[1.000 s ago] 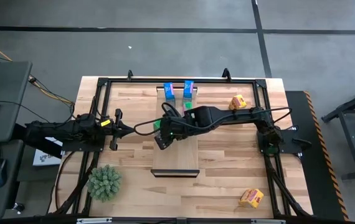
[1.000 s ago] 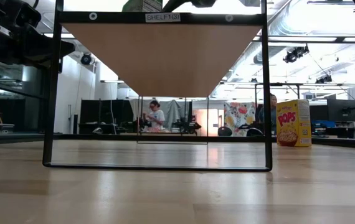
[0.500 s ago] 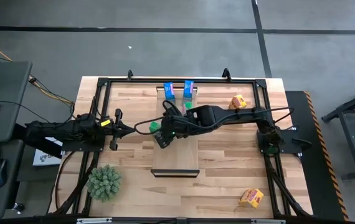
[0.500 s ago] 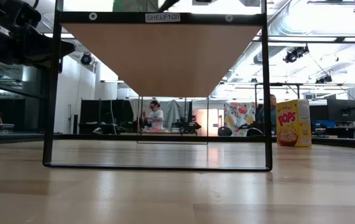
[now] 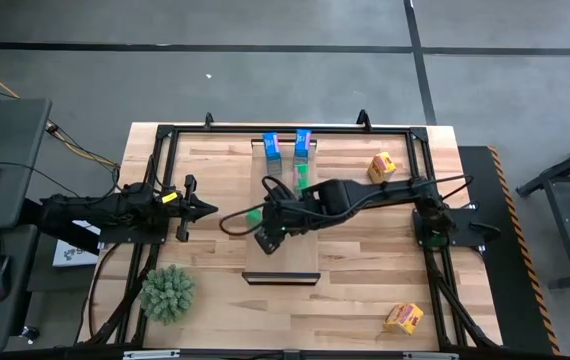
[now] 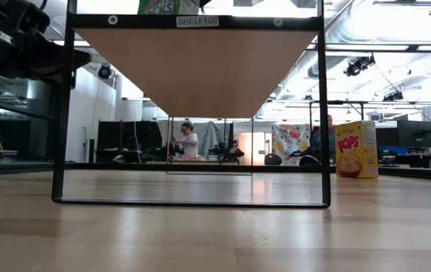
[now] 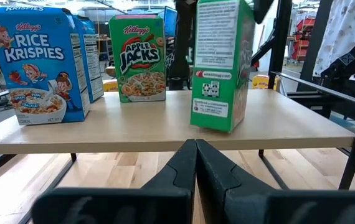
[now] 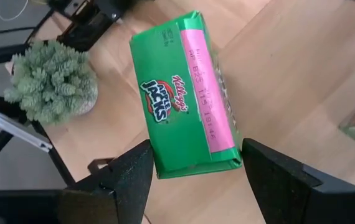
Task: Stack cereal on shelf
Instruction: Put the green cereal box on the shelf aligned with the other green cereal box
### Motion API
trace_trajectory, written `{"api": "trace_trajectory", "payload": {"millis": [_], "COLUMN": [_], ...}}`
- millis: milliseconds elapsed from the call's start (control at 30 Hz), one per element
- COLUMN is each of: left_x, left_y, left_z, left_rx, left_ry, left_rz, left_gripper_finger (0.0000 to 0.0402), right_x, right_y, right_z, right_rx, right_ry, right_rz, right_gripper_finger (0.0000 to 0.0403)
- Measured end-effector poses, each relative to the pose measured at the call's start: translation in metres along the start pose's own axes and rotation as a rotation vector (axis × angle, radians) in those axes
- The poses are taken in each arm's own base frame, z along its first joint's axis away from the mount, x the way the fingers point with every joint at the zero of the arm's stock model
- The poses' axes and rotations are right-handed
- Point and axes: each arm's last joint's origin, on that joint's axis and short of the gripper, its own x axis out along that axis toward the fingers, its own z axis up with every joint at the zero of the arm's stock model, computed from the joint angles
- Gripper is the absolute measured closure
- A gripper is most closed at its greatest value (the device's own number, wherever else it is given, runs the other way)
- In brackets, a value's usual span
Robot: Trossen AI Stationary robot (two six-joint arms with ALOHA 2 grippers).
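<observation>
Right hand point(image 8: 196, 152) pinches a green Apple Jacks box point(image 8: 187, 99) by one end, a dark finger point(image 8: 131, 174) against each narrow side. In the left wrist view this box point(image 7: 221, 65) hangs a little tilted, its foot just above the shelf point(image 7: 134, 130). From above, it is at the board's left edge, about halfway along its length. The right arm reaches in across the shelf from the desk's right side.

Left hand point(image 7: 195, 146) is pressed together, its two fingers meeting at the tips. It hangs just left of the shelf and points at it, well apart from the held box.

Farther along the board, toward the back of the desk point(image 5: 365, 260), a second green box point(image 7: 137, 59) stands upright. Beside it are a blue Rice Krispies box point(image 7: 37, 62) and another blue box point(image 5: 303, 145), both standing at the shelf's far end.

Off the shelf, one yellow box point(image 5: 382, 164) rests near the back right corner. Another yellow box point(image 5: 403, 318) lies at the front right. A spiky green plant point(image 5: 168, 292) sits at the front left.

Beyond the desk, the low view shows a person point(image 6: 189, 142) far off in the room.
</observation>
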Motion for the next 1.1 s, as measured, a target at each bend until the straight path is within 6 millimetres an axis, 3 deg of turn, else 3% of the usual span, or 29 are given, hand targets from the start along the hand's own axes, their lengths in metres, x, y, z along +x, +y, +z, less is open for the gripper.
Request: {"api": "trace_trajectory", "payload": {"millis": [400, 800, 967, 1100], "left_x": [0.0, 0.0, 0.0, 0.0], "left_y": [0.0, 0.0, 0.0, 0.0], "left_z": [0.0, 0.0, 0.0, 0.0], "left_rx": [0.0, 0.0, 0.0, 0.0], "left_ry": [0.0, 0.0, 0.0, -0.001], "left_rz": [0.0, 0.0, 0.0, 0.0], "left_gripper_finger": [0.0398, 0.0398, 0.0398, 0.0398], "right_x": [-0.001, -0.003, -0.007, -0.015], "right_y": [0.005, 0.007, 0.019, 0.037], "right_z": [-0.003, -0.013, -0.028, -0.046], "right_rx": [-0.069, -0.141, -0.176, -0.273], "right_ry": [-0.021, 0.17, 0.171, 0.04], "right_rz": [0.023, 0.121, 0.152, 0.149], "right_gripper_finger": [0.0166, 0.0166, 0.0166, 0.0166]}}
